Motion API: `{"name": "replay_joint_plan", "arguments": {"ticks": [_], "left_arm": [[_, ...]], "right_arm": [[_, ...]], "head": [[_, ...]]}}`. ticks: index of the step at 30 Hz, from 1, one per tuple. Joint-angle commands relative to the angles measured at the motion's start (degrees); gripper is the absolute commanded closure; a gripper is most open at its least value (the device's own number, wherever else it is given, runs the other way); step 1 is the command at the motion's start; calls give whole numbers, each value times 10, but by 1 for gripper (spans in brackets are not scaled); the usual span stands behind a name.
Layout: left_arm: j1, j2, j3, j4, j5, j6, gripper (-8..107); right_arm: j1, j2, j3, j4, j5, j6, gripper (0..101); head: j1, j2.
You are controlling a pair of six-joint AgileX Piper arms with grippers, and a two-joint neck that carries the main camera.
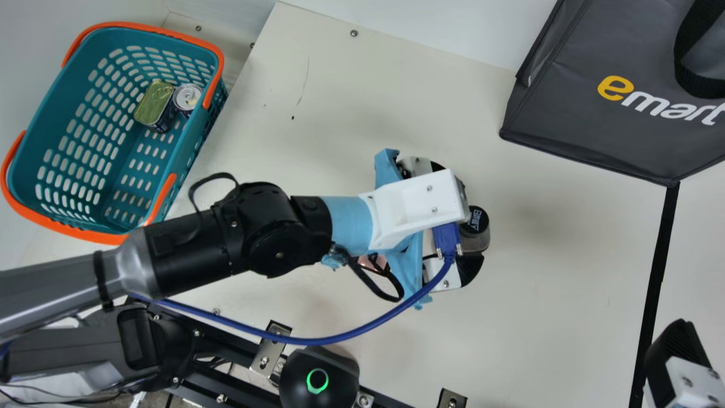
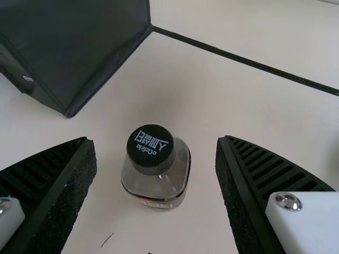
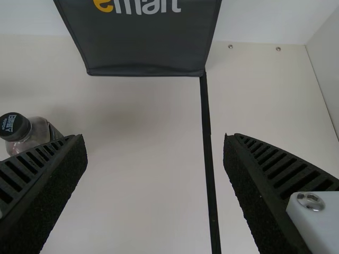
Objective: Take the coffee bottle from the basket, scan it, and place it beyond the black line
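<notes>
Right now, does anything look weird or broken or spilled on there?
Just small marks: a thin dark scratch and a black speck on the pale table, near the basket. The coffee bottle stands upright, and I see no spill.

Robotics lab — 2 arms (image 1: 192, 252), table (image 1: 555, 317)

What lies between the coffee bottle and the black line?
Just bare tabletop. The main view shows that stretch, from the coffee bottle across to the black line, with nothing standing on it.
</notes>
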Motion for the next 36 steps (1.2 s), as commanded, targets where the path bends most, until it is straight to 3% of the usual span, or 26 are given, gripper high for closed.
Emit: {"name": "replay_joint_plan", "arguments": {"ticks": [1, 22, 36], "left_arm": [[2, -6, 0, 12, 3, -15, 9], [95, -112, 28, 118, 60, -126, 9], [198, -182, 51, 113, 111, -115, 9]], "right_arm": [[0, 0, 0, 0, 0, 0, 10], [0, 0, 0, 0, 0, 0, 10], [0, 0, 0, 0, 0, 0, 10]], "head": [[-15, 1], [-15, 1], [-15, 1]]}}
